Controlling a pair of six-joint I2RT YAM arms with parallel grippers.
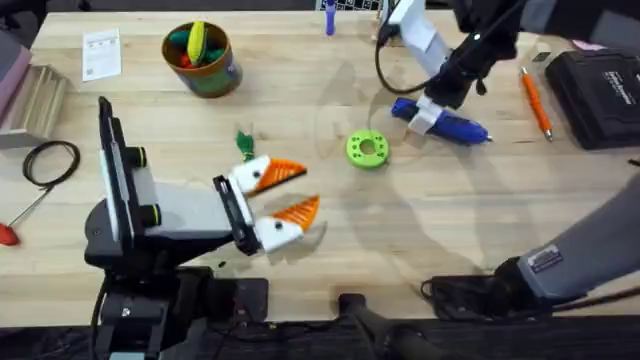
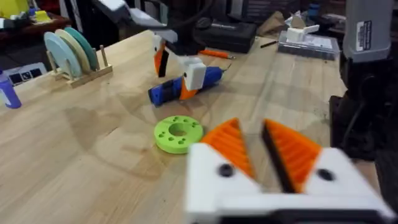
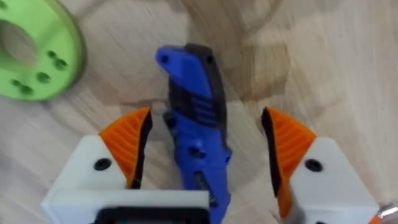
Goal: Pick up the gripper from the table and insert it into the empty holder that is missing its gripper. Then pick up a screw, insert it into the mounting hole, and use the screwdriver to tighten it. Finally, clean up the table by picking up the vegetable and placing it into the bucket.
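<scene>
Right gripper (image 3: 202, 155) is spread wide around the blue screwdriver (image 3: 196, 130), pads not touching it, just beside the green disc (image 1: 367, 149). Left gripper (image 1: 290, 192) sits open near that disc too.

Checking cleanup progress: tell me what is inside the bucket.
In the overhead view, the bucket holds a yellow toy standing among red and green pieces. Whatever lies lower down, beneath these, is covered. The dark green vegetable lies on the table.

table (image 1: 480, 200): pale matt wood, visible grain | screwdriver (image 3: 194, 118): smooth blue plastic, black ribbed grip | disc (image 3: 37, 53): matt green plastic
</scene>
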